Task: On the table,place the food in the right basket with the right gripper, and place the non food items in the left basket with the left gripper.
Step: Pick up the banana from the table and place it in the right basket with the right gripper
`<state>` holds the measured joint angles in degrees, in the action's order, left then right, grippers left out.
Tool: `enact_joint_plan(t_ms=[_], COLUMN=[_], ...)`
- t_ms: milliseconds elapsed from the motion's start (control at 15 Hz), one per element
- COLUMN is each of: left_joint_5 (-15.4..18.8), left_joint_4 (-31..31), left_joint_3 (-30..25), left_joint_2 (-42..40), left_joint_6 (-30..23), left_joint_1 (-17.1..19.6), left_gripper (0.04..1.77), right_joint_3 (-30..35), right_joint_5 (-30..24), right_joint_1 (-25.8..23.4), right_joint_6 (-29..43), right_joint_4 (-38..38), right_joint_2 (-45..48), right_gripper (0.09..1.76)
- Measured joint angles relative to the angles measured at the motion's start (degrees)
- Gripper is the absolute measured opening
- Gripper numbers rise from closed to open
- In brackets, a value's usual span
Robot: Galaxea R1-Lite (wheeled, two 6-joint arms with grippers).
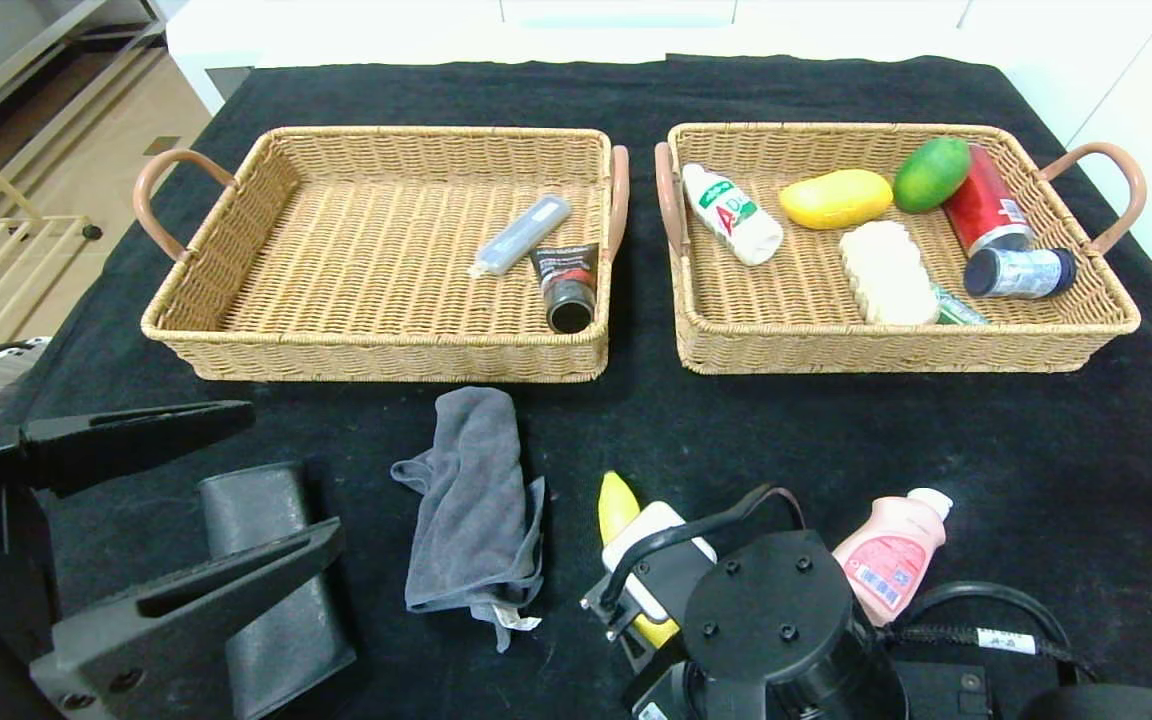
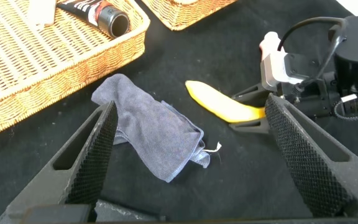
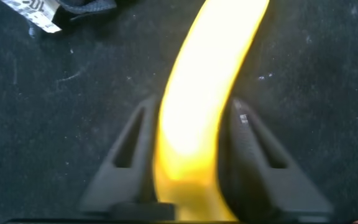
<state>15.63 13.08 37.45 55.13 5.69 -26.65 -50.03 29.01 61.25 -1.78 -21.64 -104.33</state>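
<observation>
A yellow banana lies on the black table near its front edge. My right gripper is closing on it, one finger on each side; in the head view the wrist hides that. A crumpled grey cloth lies left of the banana. My left gripper hovers at the front left, open and empty, with a dark case below it. A pink bottle lies right of my right wrist. The left basket and the right basket stand side by side farther back.
The left basket holds a grey tube and a black tube. The right basket holds a white bottle, a yellow fruit, a green fruit, a red can and more. A dark case lies under my left gripper.
</observation>
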Motion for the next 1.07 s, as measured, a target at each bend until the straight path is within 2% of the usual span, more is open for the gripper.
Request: enact_joint_plan(t_ms=[67, 133, 733, 1067], left_joint_5=[0.00, -0.01, -0.04, -0.06], left_joint_4=[0.00, 0.01, 0.00, 0.00], left_joint_3=[0.00, 0.00, -0.38, -0.38], left_joint_2=[0.00, 0.00, -0.02, 0.02], left_joint_6=[0.00, 0.00, 0.43, 0.41], left_joint_1=[0.00, 0.02, 0.02, 0.02], left_gripper=[1.72, 1.72, 1.72, 1.72], right_joint_3=[0.01, 0.04, 0.04, -0.60], right_joint_5=[0.00, 0.00, 0.01, 0.26], right_joint_1=[-0.15, -0.22, -0.28, -0.88], right_joint_6=[0.16, 0.18, 0.10, -0.12], right_joint_4=[0.00, 0.00, -0.49, -1.43], right_joint_2=[0.00, 0.00, -0.16, 3.32], right_gripper=[0.68, 0.63, 0.63, 0.63])
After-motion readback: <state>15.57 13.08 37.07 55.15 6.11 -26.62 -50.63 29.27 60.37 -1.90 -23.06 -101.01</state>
